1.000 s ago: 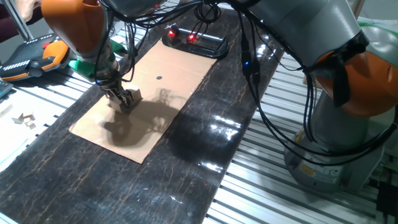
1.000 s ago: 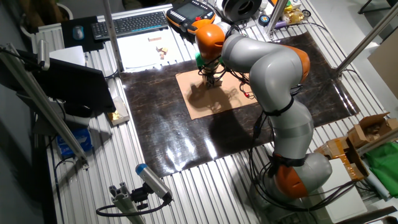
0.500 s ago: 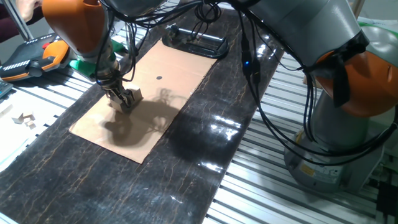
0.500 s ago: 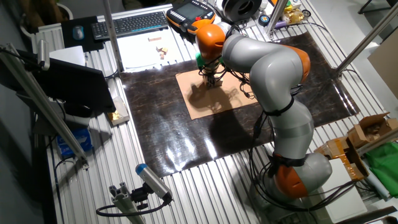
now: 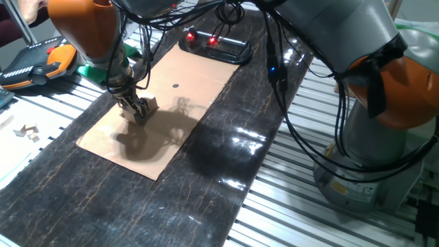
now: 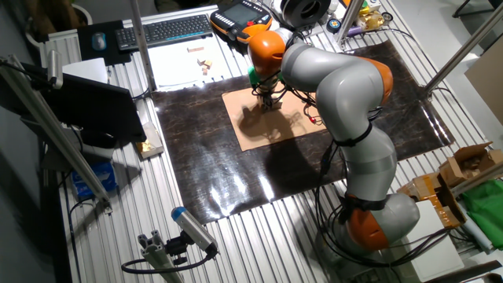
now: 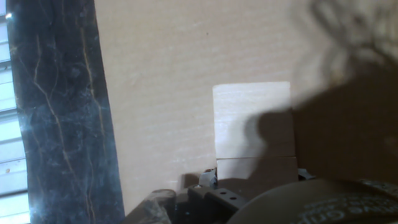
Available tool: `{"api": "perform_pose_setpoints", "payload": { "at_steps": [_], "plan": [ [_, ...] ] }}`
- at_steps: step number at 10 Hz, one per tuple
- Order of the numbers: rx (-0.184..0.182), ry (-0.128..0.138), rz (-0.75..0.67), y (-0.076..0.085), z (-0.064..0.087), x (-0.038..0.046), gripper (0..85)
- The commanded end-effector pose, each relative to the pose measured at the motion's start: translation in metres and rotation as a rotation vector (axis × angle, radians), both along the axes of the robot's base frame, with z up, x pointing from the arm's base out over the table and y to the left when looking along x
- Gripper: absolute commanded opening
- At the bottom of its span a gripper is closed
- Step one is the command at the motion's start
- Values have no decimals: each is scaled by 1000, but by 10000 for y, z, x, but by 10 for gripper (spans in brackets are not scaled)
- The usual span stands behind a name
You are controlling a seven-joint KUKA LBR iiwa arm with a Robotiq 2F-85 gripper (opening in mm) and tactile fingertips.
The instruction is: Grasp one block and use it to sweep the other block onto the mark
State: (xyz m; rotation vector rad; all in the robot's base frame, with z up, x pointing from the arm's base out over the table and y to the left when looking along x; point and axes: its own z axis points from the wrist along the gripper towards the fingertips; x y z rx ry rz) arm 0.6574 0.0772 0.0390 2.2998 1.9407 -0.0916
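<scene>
Keyboard (image 6: 167, 30), orange pendant (image 5: 41, 60), possibly wood scraps (image 5: 27, 130).

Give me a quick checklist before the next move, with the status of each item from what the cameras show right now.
1. Claw down at the cardboard: ok.
2. Wooden block at the claw: ok.
3. Block gripped in the claw: ok.
4. Mark visible and uncovered: ok.
5. Swept block resting on the mark: not ok, the dot is bare.
6. Path from claw to mark free of obstacles: ok.
</scene>
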Motion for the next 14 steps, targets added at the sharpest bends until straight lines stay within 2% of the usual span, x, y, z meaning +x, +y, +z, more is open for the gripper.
{"api": "perform_pose_setpoints", "payload": {
  "at_steps": [1, 10, 11, 14],
  "plan": [
    [0, 0, 0, -5, -3, -2, 7],
    [4, -1, 3, -28, -16, -11, 7],
    [-3, 1, 3, -28, -16, -11, 7],
    [17, 3, -6, -28, -16, -11, 7]
  ]
}}
